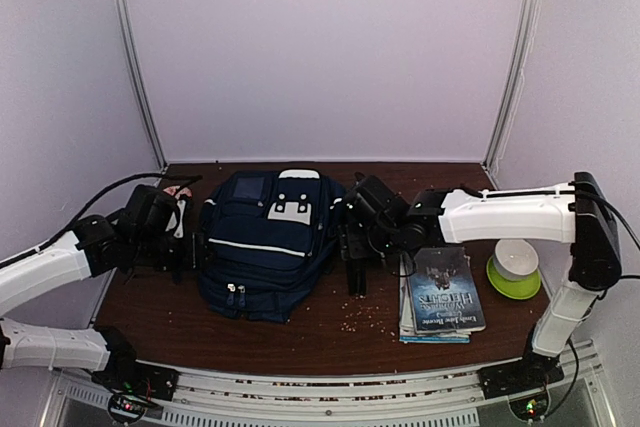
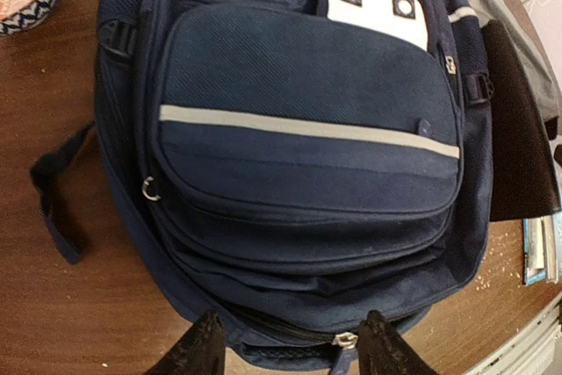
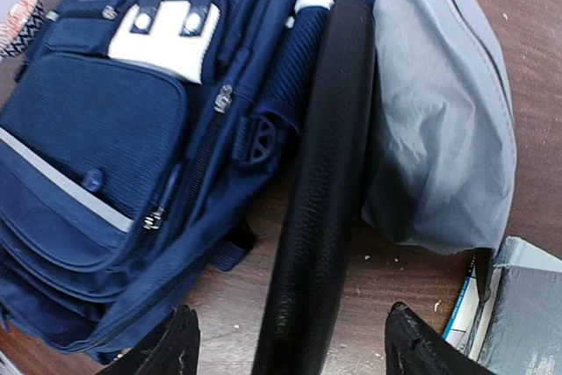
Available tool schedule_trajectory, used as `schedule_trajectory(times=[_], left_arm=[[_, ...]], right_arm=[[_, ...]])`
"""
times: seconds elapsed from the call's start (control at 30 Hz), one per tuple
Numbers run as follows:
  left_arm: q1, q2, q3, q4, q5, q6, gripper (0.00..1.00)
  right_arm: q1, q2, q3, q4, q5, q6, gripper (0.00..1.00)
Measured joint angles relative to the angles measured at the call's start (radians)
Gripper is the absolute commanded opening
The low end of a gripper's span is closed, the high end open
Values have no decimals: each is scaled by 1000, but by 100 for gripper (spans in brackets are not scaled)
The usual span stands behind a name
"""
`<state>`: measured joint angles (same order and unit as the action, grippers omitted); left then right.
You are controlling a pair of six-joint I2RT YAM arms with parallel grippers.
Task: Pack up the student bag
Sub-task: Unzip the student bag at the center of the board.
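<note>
Right wrist view: one student bag (image 3: pixel 97 120), one grey pouch (image 3: pixel 439 129).

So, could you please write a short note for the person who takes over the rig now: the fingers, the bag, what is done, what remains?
Left gripper: fingers open at the edge of the student bag, beside a zip pull, gripping nothing.
Right gripper: fingers open over the black case, holding nothing.
The bag lies flat mid-table and looks zipped.
Grey pouch, books and white bowl are outside it.
Done: nothing visibly packed.
Left: open the bag, load the items.
</note>
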<state>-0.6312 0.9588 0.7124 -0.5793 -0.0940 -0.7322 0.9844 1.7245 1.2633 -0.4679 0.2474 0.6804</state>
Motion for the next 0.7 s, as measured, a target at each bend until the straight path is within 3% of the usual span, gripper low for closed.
schedule_trajectory(times=[0.43, 0.7], left_arm=[[-186, 62, -8, -20, 6, -90, 84], [-197, 34, -99, -19, 32, -114, 82]], right_arm=[[87, -50, 71, 24, -49, -50, 70], [171, 87, 235, 98, -196, -83, 67]])
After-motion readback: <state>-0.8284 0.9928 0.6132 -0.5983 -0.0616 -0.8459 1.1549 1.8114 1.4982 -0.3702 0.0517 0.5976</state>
